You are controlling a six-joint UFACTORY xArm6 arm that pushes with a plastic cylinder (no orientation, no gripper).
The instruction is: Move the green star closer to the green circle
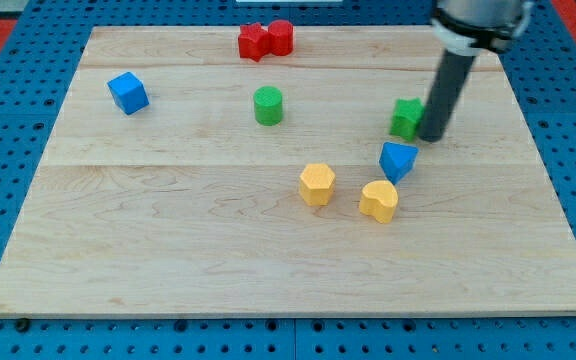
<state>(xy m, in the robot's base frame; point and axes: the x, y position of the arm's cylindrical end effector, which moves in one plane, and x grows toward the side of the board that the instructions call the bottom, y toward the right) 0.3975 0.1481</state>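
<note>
The green star (pixel 405 117) lies right of the board's middle, towards the view's top. My tip (pixel 431 136) is at its right side, touching or nearly touching it; the dark rod comes down from the view's top right. The green circle (pixel 268 105) stands well to the left of the star, at about the same height in the view.
Just below the star lie a blue block (pixel 398 160), a yellow heart-like block (pixel 379 200) and a yellow hexagon (pixel 317 184). Two red blocks (pixel 265 40) sit at the top edge. A blue cube (pixel 128 92) is at upper left. The wooden board (pixel 168 260) rests on blue pegboard.
</note>
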